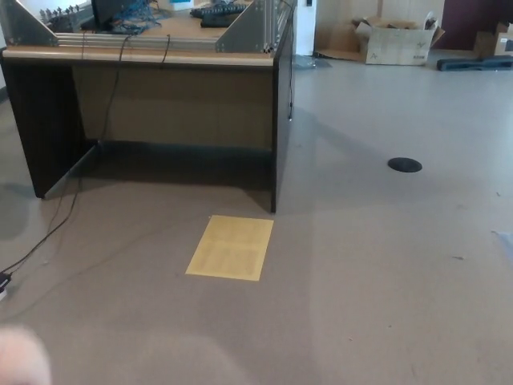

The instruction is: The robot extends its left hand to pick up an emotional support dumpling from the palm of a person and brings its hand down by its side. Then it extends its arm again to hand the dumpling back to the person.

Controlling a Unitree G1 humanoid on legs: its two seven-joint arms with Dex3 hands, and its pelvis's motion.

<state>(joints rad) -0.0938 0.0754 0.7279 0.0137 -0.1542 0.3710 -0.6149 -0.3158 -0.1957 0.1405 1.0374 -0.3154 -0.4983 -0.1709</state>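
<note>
Pale pink blur: you see only a soft pinkish patch at the bottom-left corner, most likely the dumpling (20, 359), low at the robot's left side.
Left hand: none of it shows, so you cannot tell whether its fingers are closed on the dumpling.
Right hand: out of view as well.
Step, as a judgement: the arm looks lowered to the side; handing back is not yet done.
Risk: no person or palm is in sight, so if you extend now there may be nothing to receive the dumpling; a soft, squashy thing can also slip from thick fingers on the swing up.
Floor: smooth grey-beige floor (385, 281), a yellow sheet (230, 247) lying flat just in front of the desk's corner, a dark round disc (405, 164) well to the right.
Room: a dark-sided desk (160, 96) with cables (56, 224) trailing to the floor; cardboard boxes (393, 36) far behind.
</note>
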